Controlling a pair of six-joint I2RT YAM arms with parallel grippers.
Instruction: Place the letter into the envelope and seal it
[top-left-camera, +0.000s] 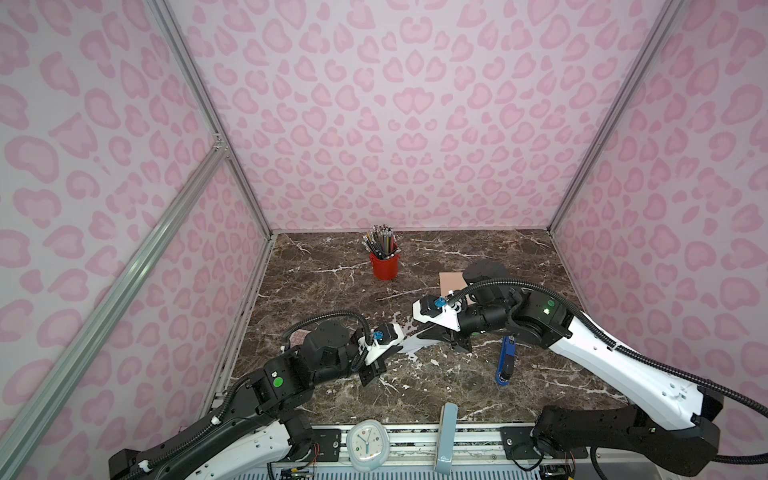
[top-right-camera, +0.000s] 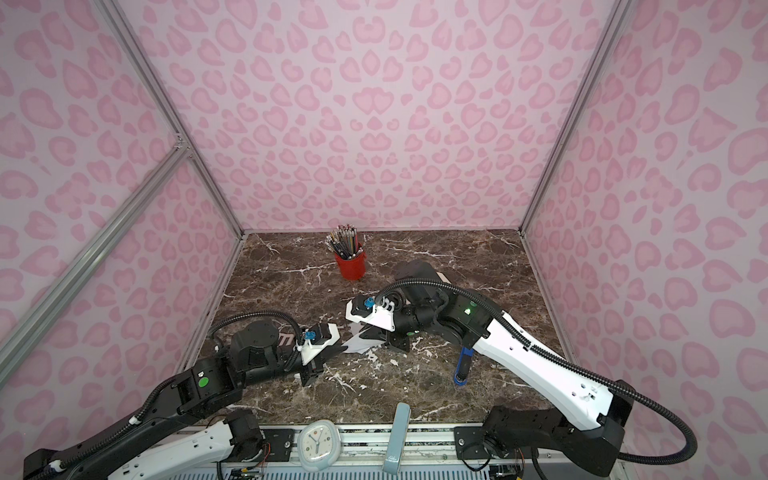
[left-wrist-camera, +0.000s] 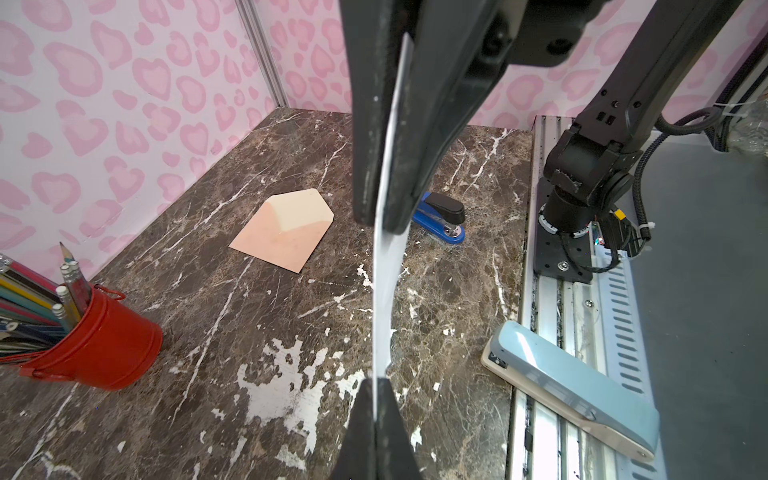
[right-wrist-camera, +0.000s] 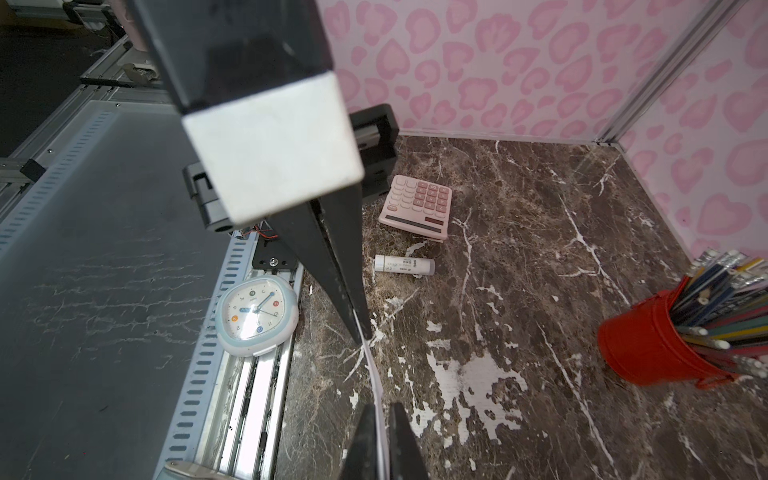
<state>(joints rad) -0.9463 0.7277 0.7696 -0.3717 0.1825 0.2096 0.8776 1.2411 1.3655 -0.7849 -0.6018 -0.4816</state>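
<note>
In both top views the letter (top-left-camera: 409, 344) (top-right-camera: 353, 344) sits over the middle of the tabletop (top-left-camera: 332, 299), stretched between the two arms. The left jaws are clamped on its 8 o'clock end and the right jaws on its 2 o'clock end. In a top view the envelope (top-left-camera: 451, 283) lies flat at 1 o'clock from the letter, apart from it and partly hidden by the right arm (top-left-camera: 602, 345). A red pencil bucket (top-left-camera: 384, 266) (top-right-camera: 351, 266) stands at 12 o'clock and a blue stapler (top-left-camera: 506, 365) (top-right-camera: 462, 368) lies at 4 o'clock. An alarm clock (top-left-camera: 365, 444) sits at 6 o'clock on the front rail, near a pale blue stapler (top-left-camera: 446, 436).

In the left wrist view the letter (left-wrist-camera: 384, 299) shows edge-on as a thin white strip, bowed between both pairs of jaws, each pressed together on the paper. The envelope (left-wrist-camera: 282, 228) lies flat on the marble with its cream flap open, between the red pencil bucket (left-wrist-camera: 99, 345) and the blue stapler (left-wrist-camera: 442, 218), touching neither. The pale blue stapler (left-wrist-camera: 573, 386) lies at the tabletop's edge.

In the right wrist view the letter (right-wrist-camera: 375, 374) is a fine white line running from the right jaws to the tips of the left jaws. A pink calculator (right-wrist-camera: 417, 205) and a white glue stick (right-wrist-camera: 404, 264) lie just beside each other, and the alarm clock (right-wrist-camera: 257, 318) rests on the rail.
</note>
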